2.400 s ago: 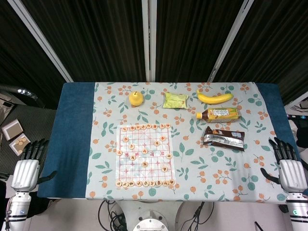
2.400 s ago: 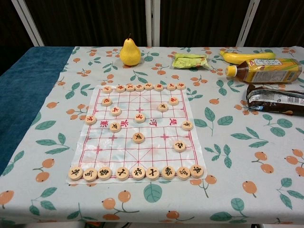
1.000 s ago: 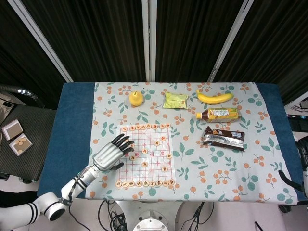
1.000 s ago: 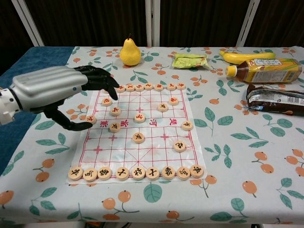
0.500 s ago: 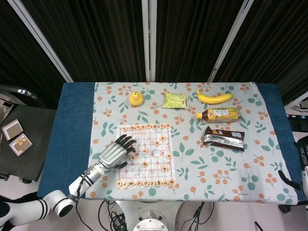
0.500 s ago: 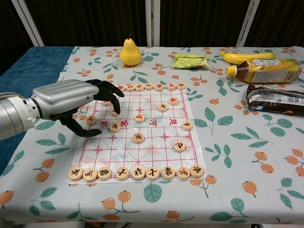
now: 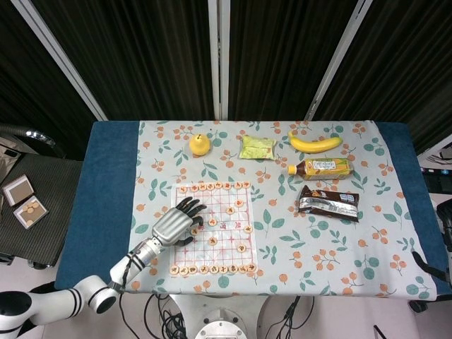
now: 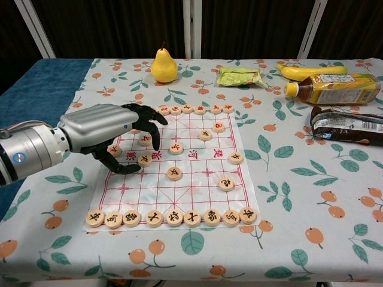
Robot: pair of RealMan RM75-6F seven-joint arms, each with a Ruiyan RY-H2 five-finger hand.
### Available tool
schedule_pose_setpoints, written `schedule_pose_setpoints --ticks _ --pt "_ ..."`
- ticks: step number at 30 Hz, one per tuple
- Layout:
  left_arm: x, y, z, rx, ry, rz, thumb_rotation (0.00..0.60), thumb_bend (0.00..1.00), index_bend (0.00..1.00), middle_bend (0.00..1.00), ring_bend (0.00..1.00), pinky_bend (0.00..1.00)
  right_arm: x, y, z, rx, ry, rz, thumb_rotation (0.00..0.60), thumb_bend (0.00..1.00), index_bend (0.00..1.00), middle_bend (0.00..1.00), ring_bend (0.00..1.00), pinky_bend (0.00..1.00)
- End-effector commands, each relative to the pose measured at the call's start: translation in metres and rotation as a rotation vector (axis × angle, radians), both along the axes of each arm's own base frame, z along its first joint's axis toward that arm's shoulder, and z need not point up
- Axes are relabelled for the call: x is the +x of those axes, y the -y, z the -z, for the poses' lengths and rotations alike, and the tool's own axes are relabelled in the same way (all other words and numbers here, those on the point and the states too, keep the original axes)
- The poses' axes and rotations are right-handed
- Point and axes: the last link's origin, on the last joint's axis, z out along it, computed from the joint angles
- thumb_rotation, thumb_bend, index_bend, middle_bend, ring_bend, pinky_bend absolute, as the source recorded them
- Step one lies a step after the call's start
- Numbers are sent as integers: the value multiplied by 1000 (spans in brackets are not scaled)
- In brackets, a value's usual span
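The left hand [image 8: 111,134] hangs over the left part of a Chinese chess board [image 8: 197,179], a thin white sheet printed with a red grid and red characters across its middle. The hand's dark fingers [image 8: 149,122] are spread and bent downward, thumb [image 8: 122,168] set apart below them, and nothing is held between them. Round pale wooden chess pieces [image 8: 174,173] with red or black characters lie around it: one just beside the thumb, one partly under the fingers, a row of them along the board's edge beyond the fingertips, another row along the edge nearer the camera, and a few scattered to the hand's right. Whether the fingertips touch a piece cannot be told. In the head view the same hand [image 7: 171,224] covers the board's left half. Well beyond the fingers stands a yellow pear [image 8: 163,66] on the flowered tabletop [image 8: 287,197]. Of the right hand, only a dark sliver shows at the far right edge of the head view, too little to tell how its fingers lie.
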Motion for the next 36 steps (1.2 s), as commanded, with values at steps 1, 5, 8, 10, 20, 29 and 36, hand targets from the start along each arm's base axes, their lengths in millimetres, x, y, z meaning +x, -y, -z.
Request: schedule_pose_setpoints --ticks 1,5,8,10,20,29,36 --pt "0 0 2 -2 -6 -4 600 286 386 80 0 0 -1 1 1 3 2 2 600 137 0 0 0 0" --pt "0 -1 2 7 -11 -2 600 286 397 80 0 0 -1 1 1 8 1 4 600 136 0 0 0 0" --pt "0 -1 2 6 -6 -9 600 286 409 80 0 0 -1 1 1 9 -3 3 600 137 0 0 0 0" --pt "0 -1 3 9 -8 -7 600 286 419 81 0 0 -2 0 1 10 -3 5 600 136 0 0 0 0" --pt "0 -3 4 10 -7 -13 600 285 457 87 0 0 -4 1 2 12 -8 13 600 136 0 0 0 0" --pt "2 -4 3 9 0 -14 600 286 495 89 0 0 -4 0 2 13 -8 11 600 136 0 0 0 0" --pt "6 -9 -1 13 20 -23 600 286 494 89 0 0 -6 0 2 14 -7 16 600 136 0 0 0 0"
